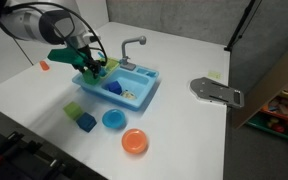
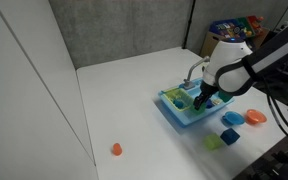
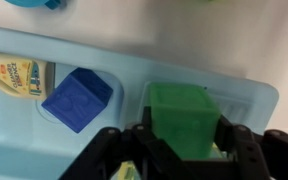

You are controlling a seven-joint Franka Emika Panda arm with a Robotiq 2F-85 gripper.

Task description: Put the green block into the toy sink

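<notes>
Closest to me in the wrist view, the gripper (image 3: 184, 142) has its black jaws partly closed, clamped on two opposite sides of the green block (image 3: 179, 108). The block is a chunky, matte plastic cube with softly rounded edges. It hangs over a rectangular recess of the toy sink (image 3: 14, 140); I can't tell whether it touches the bottom.

I judge the carry is done. What's left is to open the jaws and let the block settle.

At 9 o'clock from the block, a blue cube (image 3: 77, 98) with a pebbled face sits in the neighbouring hollow. Further round at 9, a yellow-labelled toy bottle (image 3: 14, 78) lies on the smooth, light blue moulded plastic.

In an exterior view, the grey curved faucet (image 1: 132, 45) stands at 1 o'clock from the gripper. A round blue dish (image 1: 113, 119) and an orange dish (image 1: 134, 141) sit out on the white table (image 1: 184, 130), at 5 o'clock.
</notes>
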